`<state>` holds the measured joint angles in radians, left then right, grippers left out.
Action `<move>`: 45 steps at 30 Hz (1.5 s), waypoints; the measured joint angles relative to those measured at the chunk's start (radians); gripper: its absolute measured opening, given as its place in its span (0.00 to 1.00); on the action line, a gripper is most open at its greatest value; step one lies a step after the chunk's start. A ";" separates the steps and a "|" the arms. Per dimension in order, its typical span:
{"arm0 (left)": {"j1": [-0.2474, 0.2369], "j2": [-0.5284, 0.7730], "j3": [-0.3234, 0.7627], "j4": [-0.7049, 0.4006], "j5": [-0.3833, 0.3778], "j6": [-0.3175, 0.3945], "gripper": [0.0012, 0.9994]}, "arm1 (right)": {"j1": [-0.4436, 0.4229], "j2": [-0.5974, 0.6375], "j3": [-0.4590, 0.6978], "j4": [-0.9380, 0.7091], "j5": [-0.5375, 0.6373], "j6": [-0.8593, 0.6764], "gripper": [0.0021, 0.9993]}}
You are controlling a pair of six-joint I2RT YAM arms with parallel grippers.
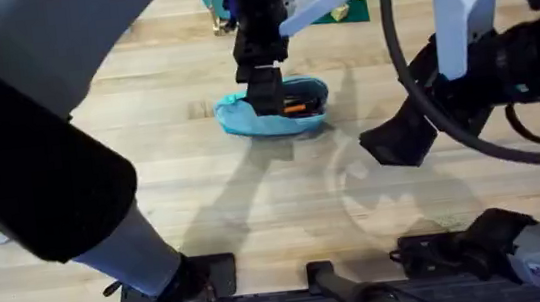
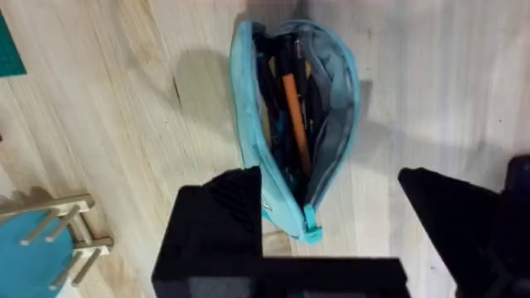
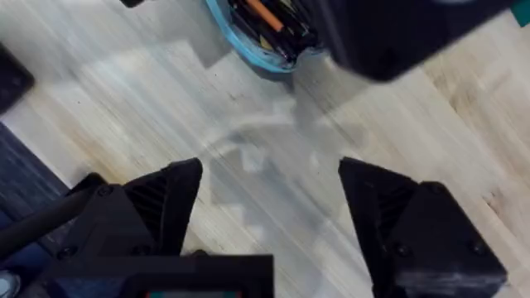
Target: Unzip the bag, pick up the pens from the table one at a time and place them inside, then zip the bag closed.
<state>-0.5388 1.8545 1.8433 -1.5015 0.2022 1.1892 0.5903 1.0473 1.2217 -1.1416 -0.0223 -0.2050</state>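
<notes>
One bag [image 1: 276, 110], unzipped, lay on the table [image 1: 255, 203] mid-width, toward its far edge. Pens [image 2: 295, 116] were inside: one orange clearly visible, plus dark ones beside it, count hard to make out in the dark interior. Left gripper [image 2: 331, 207] hung right over the bag, fingers spread, one finger [image 2: 219, 215] covering the bag's middle in the overhead view; contact unclear. Right gripper [image 3: 269, 203] was spread wide over bare table nearer the right edge, holding nothing. The left arm hid part of the bag overhead.
</notes>
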 joint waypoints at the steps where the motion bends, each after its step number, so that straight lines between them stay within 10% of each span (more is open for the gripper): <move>1: 0.000 0.000 0.013 -0.012 0.004 0.007 0.99 | 0.000 0.000 0.000 0.000 0.000 0.000 1.00; 29: 0.177 -0.049 0.060 -0.190 0.182 0.158 1.00 | 0.000 0.000 0.000 0.000 0.000 0.000 1.00; 45: 0.466 -0.401 -0.410 -0.012 0.425 0.312 1.00 | 0.000 0.000 0.000 0.000 0.000 0.000 1.00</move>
<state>-0.0731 1.4536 1.4331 -1.5139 0.6269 1.5017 0.5903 1.0473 1.2217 -1.1416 -0.0223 -0.2054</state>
